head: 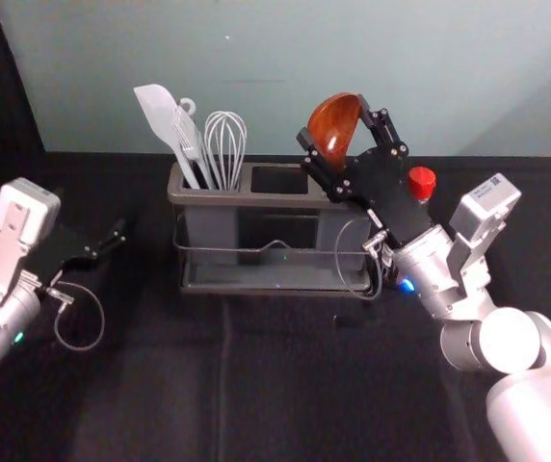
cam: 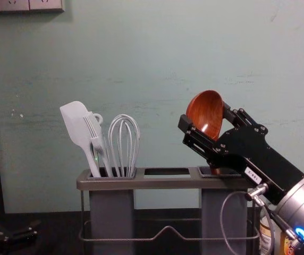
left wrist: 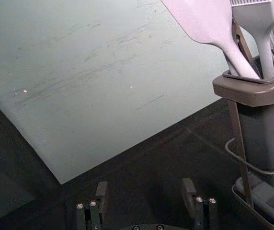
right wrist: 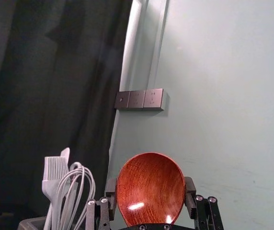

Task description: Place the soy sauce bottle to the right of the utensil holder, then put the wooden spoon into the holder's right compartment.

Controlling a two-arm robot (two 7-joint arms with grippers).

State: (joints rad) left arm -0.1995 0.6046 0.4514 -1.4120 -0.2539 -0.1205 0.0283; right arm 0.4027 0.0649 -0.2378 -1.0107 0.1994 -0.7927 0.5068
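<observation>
Left gripper [left wrist: 145,184] parked at holder's 9 o'clock, fingers spread, likely keeping clear. Holder [head: 280,200] has whisk [head: 225,149] in left slot. Right gripper [head: 333,120], at holder's 1 o'clock, pinches spoon [cam: 206,111] by the bowl, probably so handle goes first into right compartment [cam: 210,212]. Spoon near upright: bowl toward 11, handle toward 5, low end in compartment. Bottle [head: 422,181] at holder's 3 o'clock, likely placed already; long axis upright, cap up.

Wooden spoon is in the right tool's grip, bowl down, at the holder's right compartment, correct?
Not bowl down: the chest view shows the wooden spoon bowl up, in the right tool's grip at the holder's right compartment.
</observation>
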